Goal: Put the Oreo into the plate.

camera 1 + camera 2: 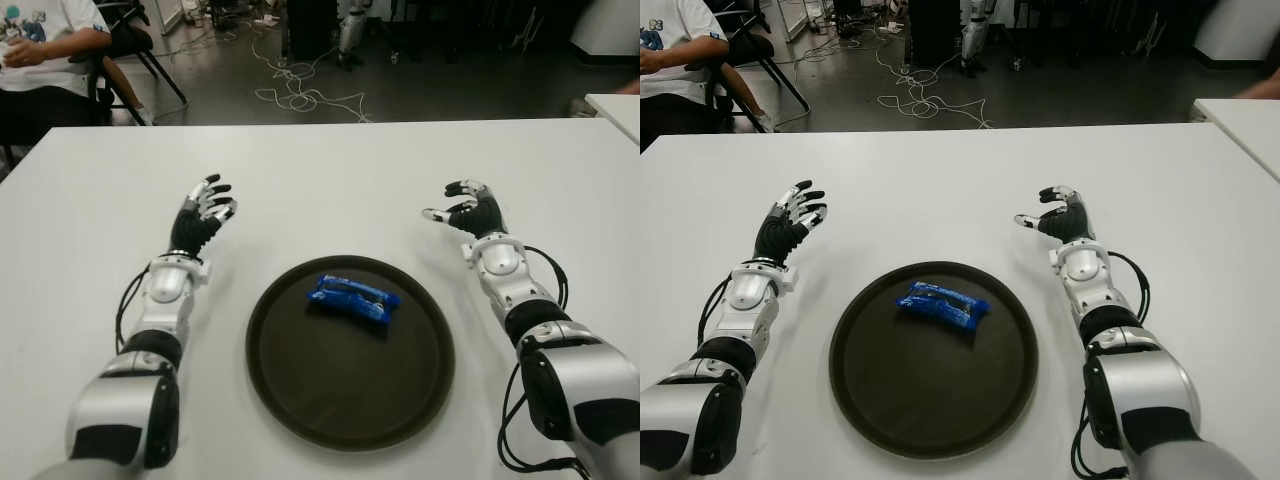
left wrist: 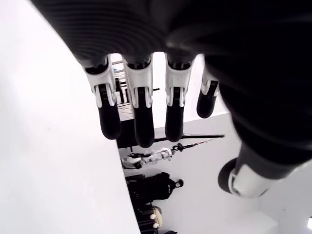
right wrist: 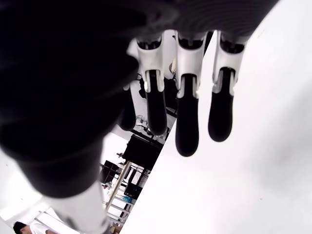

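Observation:
The blue Oreo packet lies inside the round dark brown plate, toward its far side. My left hand shows to the left of the plate, fingers spread and holding nothing; its fingers point forward, slightly curled, over the white table. My right hand shows to the right of the plate and a little beyond it, also open and empty, with its fingers loosely extended. Neither hand touches the packet or the plate.
The white table stretches beyond the plate. A seated person is at the far left behind the table, and cables lie on the floor. Another white table corner shows at the far right.

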